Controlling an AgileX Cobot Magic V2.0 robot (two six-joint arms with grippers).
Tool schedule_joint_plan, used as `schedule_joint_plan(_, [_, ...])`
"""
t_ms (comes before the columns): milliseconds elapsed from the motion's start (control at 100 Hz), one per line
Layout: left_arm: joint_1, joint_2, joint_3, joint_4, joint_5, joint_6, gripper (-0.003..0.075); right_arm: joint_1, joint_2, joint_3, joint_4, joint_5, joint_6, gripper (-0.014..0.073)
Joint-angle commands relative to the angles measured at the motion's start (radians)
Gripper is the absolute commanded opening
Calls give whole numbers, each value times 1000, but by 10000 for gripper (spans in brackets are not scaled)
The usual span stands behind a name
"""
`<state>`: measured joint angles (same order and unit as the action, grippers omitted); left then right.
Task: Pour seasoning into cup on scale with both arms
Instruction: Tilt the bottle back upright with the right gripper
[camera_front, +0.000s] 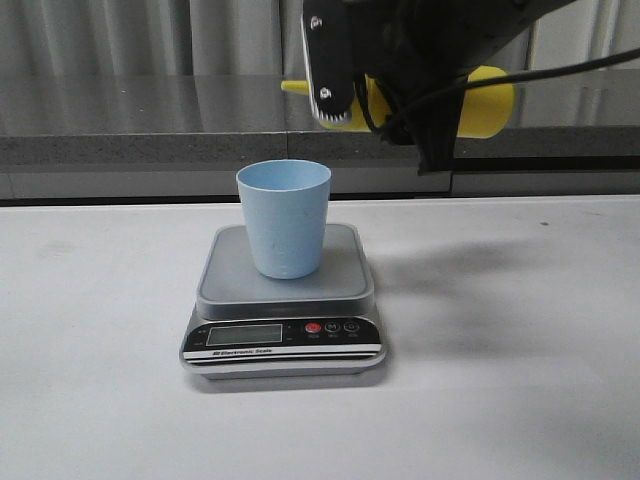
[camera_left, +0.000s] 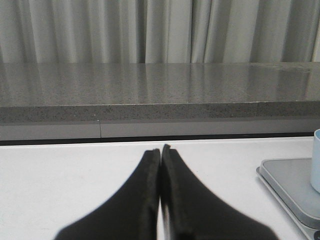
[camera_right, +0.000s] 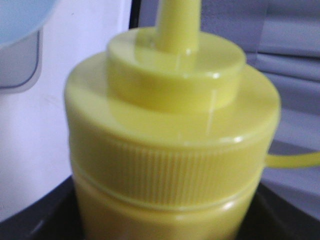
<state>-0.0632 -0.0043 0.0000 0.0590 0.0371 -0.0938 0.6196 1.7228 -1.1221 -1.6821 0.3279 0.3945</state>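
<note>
A small pale-blue plastic tumbler (camera_front: 284, 218) stands upright on the grey square platform of a flat digital kitchen scale (camera_front: 283, 305), which sits near the middle of the white table (camera_front: 520, 380). Above and behind the cup, the right pincer (camera_front: 385, 85) clasps a tall yellow plastic squeeze bottle (camera_front: 485, 100) held sideways, its pointed nozzle aimed toward the table's left edge. The left pincer (camera_left: 161, 152) hovers well above the table left of the scale, its black jaws pressed together, empty.
</note>
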Motion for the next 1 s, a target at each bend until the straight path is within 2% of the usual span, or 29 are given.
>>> schedule_joint_plan(0, [3, -29, 41, -5, -82, -5, -20, -4, -86, -34, -36, 6, 164, 300])
schedule_joint_plan(150, [3, -29, 41, -5, -82, -5, -20, -35, -147, -34, 53, -56, 319, 300])
schedule_joint_plan(580, [3, -29, 41, -5, -82, -5, -20, -210, -215, -28, 668, -236, 321, 300])
schedule_joint_plan(770, [3, -29, 41, -5, -82, -5, -20, -248, -215, 15, 903, -350, 176, 300])
schedule_joint_plan(990, [3, -29, 41, -5, -82, -5, -20, -263, -215, 139, 1203, -596, -105, 300])
